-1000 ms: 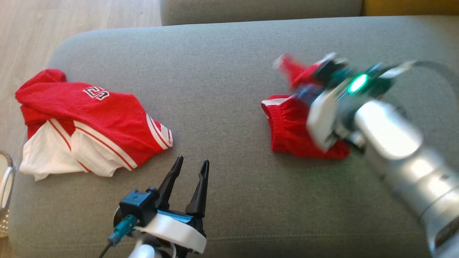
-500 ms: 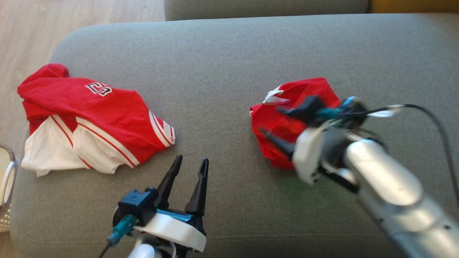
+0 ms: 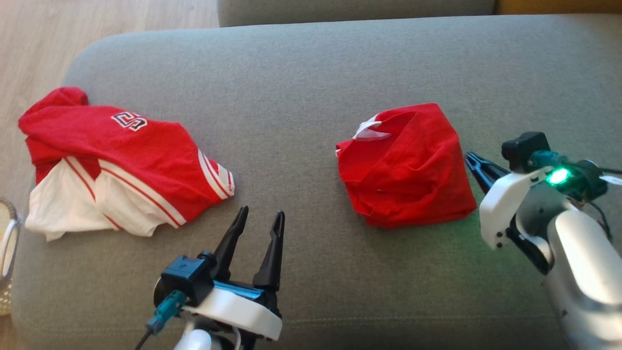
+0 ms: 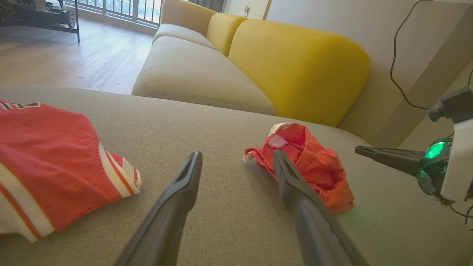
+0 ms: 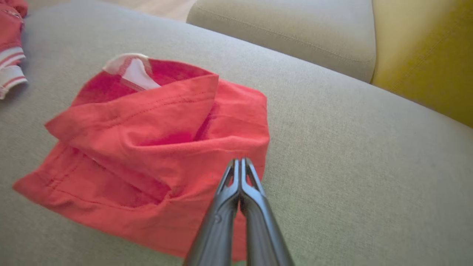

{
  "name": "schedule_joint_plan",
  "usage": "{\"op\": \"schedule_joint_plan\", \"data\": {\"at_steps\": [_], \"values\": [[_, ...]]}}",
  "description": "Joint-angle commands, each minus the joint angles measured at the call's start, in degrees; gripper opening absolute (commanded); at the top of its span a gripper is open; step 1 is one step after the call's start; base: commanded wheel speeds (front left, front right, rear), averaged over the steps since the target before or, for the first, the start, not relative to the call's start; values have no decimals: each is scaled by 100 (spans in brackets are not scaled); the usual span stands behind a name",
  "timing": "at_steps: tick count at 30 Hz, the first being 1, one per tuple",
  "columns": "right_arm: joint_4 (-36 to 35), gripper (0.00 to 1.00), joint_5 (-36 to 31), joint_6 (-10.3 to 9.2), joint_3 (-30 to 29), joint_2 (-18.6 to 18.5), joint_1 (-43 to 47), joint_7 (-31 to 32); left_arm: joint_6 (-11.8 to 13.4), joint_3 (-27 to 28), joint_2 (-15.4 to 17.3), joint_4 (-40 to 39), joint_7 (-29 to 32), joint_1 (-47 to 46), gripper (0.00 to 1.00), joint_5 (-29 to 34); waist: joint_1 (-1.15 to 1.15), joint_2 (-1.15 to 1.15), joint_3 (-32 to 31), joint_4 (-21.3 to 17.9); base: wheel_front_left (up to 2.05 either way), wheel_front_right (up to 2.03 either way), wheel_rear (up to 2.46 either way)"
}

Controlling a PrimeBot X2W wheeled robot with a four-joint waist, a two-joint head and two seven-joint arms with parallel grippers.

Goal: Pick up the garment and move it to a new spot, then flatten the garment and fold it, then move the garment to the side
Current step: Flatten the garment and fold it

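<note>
The red garment (image 3: 406, 167) is soft matt cloth, creased. The grey cushion (image 3: 301, 73) is coarse woven fabric. The right gripper (image 5: 240, 162) looks like smooth, faintly glossy dark plastic.

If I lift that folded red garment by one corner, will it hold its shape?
Probably not: the folded red garment is thin cloth in loose, creased layers, so it would likely droop and unfold. It looks light; a small pinch should carry it. Pushed over the grey cushion, it may bunch on the weave.

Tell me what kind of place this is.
Probably a home living room: a grey sofa, a yellow backrest beyond it, a wooden floor, and a red garment lying on the seat.
</note>
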Motion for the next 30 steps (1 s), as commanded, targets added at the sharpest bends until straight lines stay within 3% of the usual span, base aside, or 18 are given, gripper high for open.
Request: {"op": "schedule_joint_plan", "data": {"at_steps": [1,10,17,23,30], "values": [[-93,0,-78,-2,32,1,-337,10,-19,136,9,-177,-29,-211,100,50,0,0,31,55,0,0,0],[1746,0,-341,-2,397,-108,-1524,28,-24,-66,9,-113,-29,-353,100,-22,0,0,179,486,0,0,0],[2771,0,137,-2,1248,115,-2085,9,14,-146,9,-92,-29,-390,100,-127,0,0,226,690,0,0,0],[2575,0,1059,-2,2310,407,-2207,-290,65,-103,9,-112,-29,-365,100,-149,0,0,183,623,0,0,0],[1537,0,2377,-2,3881,401,-2090,-479,35,-108,9,-86,-29,-335,100,-142,0,0,41,433,0,0,0]]}}
